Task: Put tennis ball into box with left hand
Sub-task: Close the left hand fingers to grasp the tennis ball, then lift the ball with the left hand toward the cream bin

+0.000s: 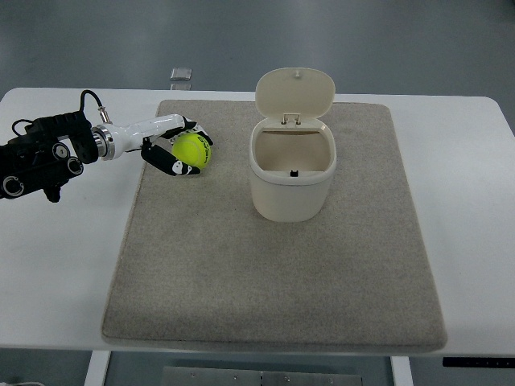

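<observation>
Curling around the tennis ball (193, 149), the left hand (173, 146) grips it.

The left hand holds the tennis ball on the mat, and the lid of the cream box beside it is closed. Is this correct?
Not quite: the top view shows the lid standing open above the cream box. The rest holds: the left hand wraps the tennis ball on the mat.

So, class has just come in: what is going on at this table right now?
The robot's left hand has reached in from the left and has its fingers around a yellow tennis ball on the grey mat. The ball looks still down on the mat, left of the cream box. The box stands upright with its lid flipped open, and nothing shows inside. The right arm is out of view.
</observation>
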